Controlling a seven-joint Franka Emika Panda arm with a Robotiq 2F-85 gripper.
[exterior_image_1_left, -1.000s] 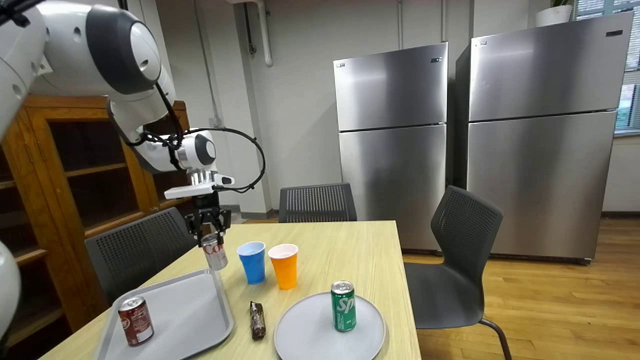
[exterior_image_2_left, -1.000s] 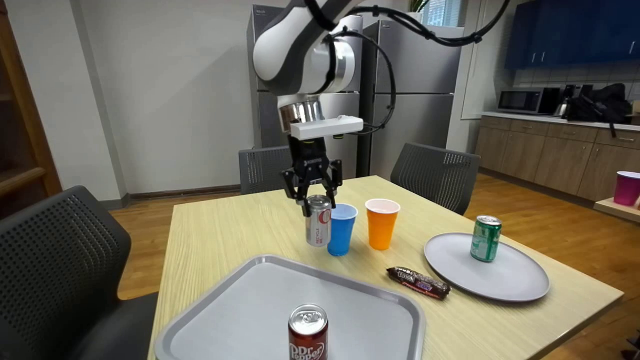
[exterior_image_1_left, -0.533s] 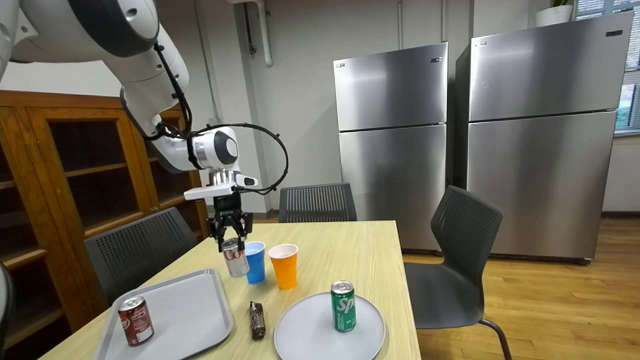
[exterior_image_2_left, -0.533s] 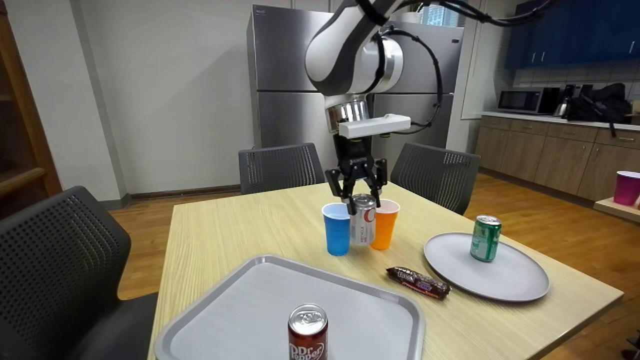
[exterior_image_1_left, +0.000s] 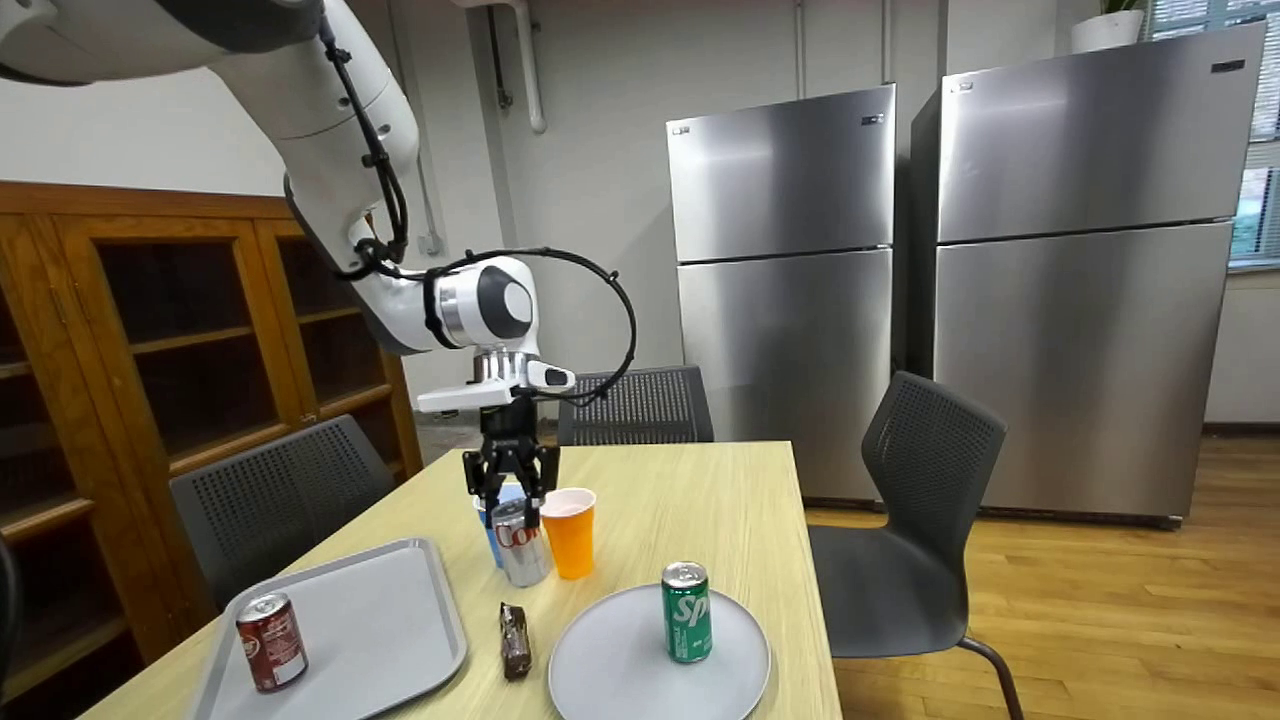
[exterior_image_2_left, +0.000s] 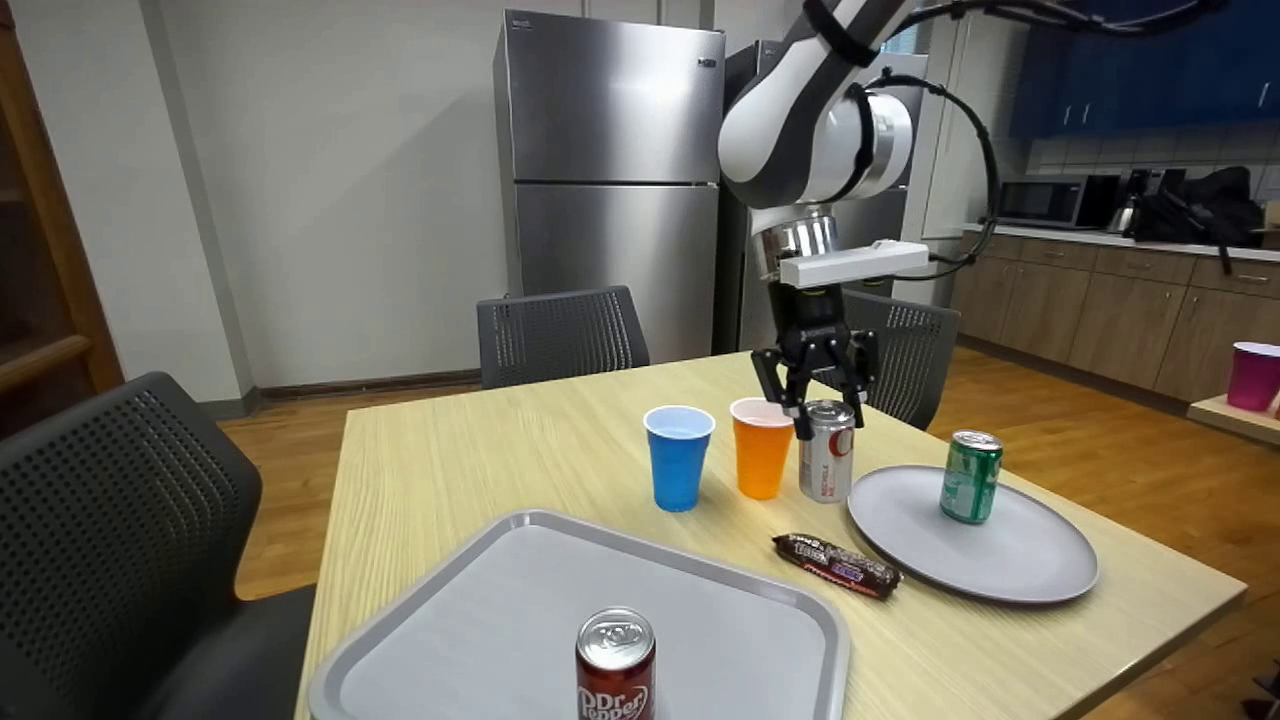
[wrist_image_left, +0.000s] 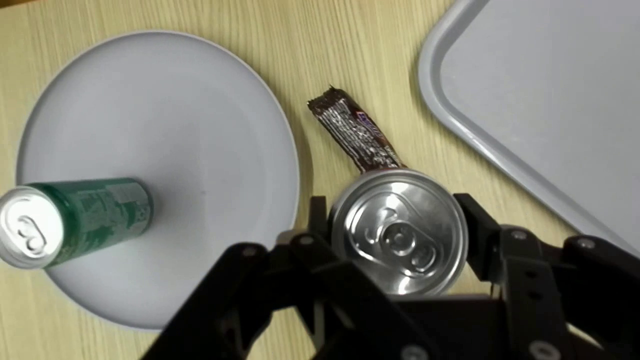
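Two steel refrigerators (exterior_image_1_left: 785, 340) stand beyond the table (exterior_image_2_left: 480, 450), their badges too small for me to read at this remove. Clock hours run from the silver can (exterior_image_2_left: 827, 462) in an exterior view: the gray tray (exterior_image_2_left: 480, 620) lies at eight o'clock, the round gray plate (exterior_image_2_left: 1010, 560) at four. My black gripper (exterior_image_2_left: 829, 424) points down, both fingers clamped on opposite sides of the silver can near its top; I cannot tell whether the can's base meets the wood. The orange cup (exterior_image_2_left: 762, 452) stands at nine o'clock, just beside the can, with the blue cup (exterior_image_2_left: 678, 465) farther out on the same line.

The exterior views give me red “Co” letters and “RECYCLE ME” on the silver can's side, its pull tab facing my wrist camera. At three o'clock, the green can (exterior_image_2_left: 971, 477) stands upright on the plate, “Sp” in white legible in an exterior view. Between seven and eight, the dark red can (exterior_image_2_left: 615, 660), labeled Dr Pepper, stands on the tray. The snack bar (exterior_image_2_left: 838, 565) lies at six o'clock, between tray and plate, its wrapper lettering too small to make out.
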